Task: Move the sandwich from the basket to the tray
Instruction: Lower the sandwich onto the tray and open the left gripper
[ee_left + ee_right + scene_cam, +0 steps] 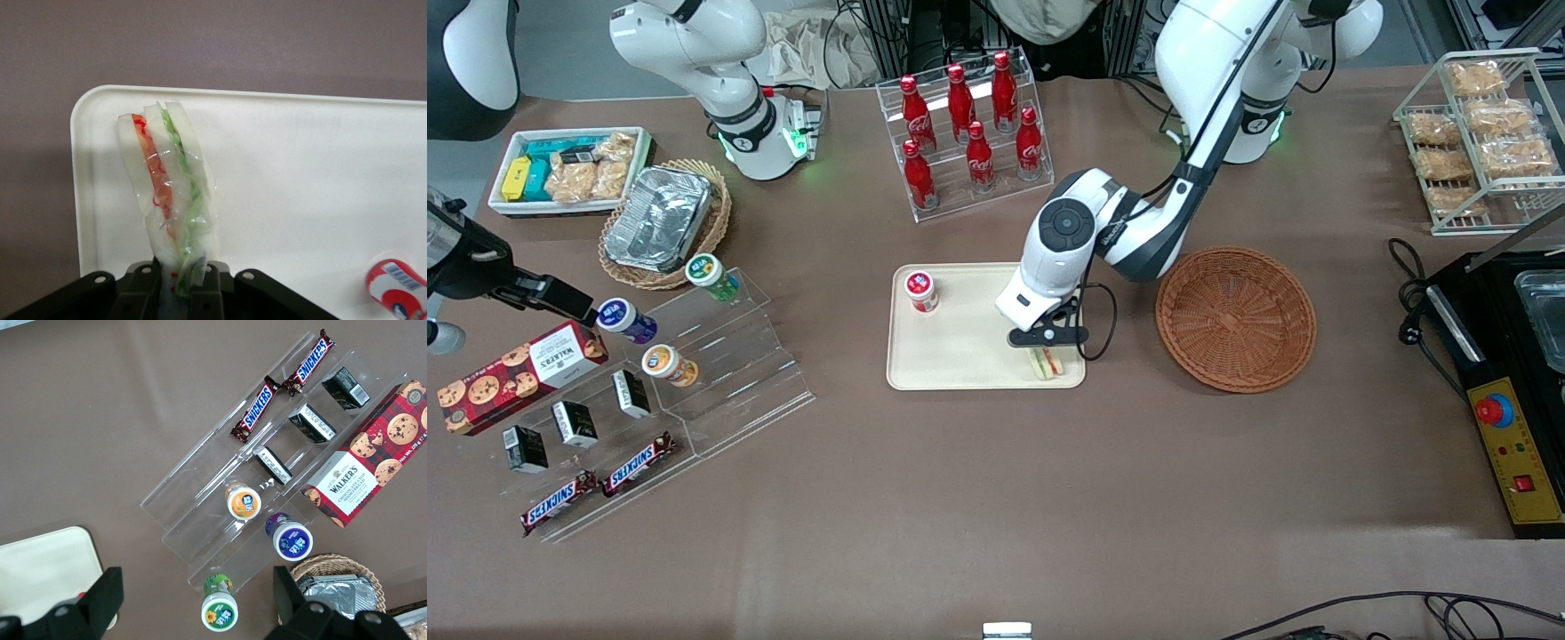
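The sandwich (1047, 363) (170, 187), a wrapped wedge of pale bread with orange-red and green layers, stands on edge over the corner of the cream tray (960, 356) (300, 173) nearest the front camera and the basket. My gripper (1047, 345) (175, 291) is directly above it, shut on the sandwich's end. I cannot tell whether the sandwich touches the tray. The reddish-brown wicker basket (1236, 317) sits beside the tray toward the working arm's end, with nothing in it.
A small red-and-white cup (921, 291) (395, 288) stands on the tray. A rack of cola bottles (969, 133) is farther from the camera. An acrylic snack stand (694, 373) and tan foil basket (665, 222) lie toward the parked arm's end.
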{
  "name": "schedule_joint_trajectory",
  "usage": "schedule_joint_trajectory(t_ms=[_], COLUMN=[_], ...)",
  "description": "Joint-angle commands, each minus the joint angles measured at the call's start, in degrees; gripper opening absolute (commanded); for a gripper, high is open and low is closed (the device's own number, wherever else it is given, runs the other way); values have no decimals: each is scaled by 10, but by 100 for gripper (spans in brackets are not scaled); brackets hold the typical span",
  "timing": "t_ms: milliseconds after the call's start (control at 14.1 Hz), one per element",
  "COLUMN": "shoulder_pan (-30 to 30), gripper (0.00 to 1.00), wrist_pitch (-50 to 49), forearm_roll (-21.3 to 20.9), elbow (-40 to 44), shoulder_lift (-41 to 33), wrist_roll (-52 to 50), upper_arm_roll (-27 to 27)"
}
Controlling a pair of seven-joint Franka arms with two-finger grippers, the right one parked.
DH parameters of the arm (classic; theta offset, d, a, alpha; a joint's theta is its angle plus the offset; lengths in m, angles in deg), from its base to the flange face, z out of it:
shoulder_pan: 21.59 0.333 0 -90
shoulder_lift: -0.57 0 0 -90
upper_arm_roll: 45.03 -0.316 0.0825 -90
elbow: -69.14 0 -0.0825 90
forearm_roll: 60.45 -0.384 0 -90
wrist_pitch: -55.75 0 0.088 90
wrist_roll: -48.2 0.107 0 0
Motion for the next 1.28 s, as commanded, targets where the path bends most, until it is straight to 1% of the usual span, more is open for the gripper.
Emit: schedule_joint_trajectory(t_ms=[0,71,142,213,284,355,426,638,780,922,1206], shoulder_pan=[-5,-4,-4,-4,-2,-1,-1,8,19,28,31], gripper=[2,4,12,32,58,80,99,99,99,99,99], wrist_pitch=[10,10,9,8,6,-2,-25,-60,-81,-134,-207], forearm_roll=[-18,-18,-18,-18,-19,-19,-18,-13,-15,-19,-20], elbow=[-6,-6,-6,-6,-6,-6,-4,0,0,7,10], shoulder_lift=[-1,0,2,1,0,-4,-7,-33,-70,-103,-157], wrist_roll=[9,13,18,23,40,64,69,65,64,72,129], upper_arm_roll=[-6,-6,-6,-9,-11,-12,-21,-36,-59,-79,-160])
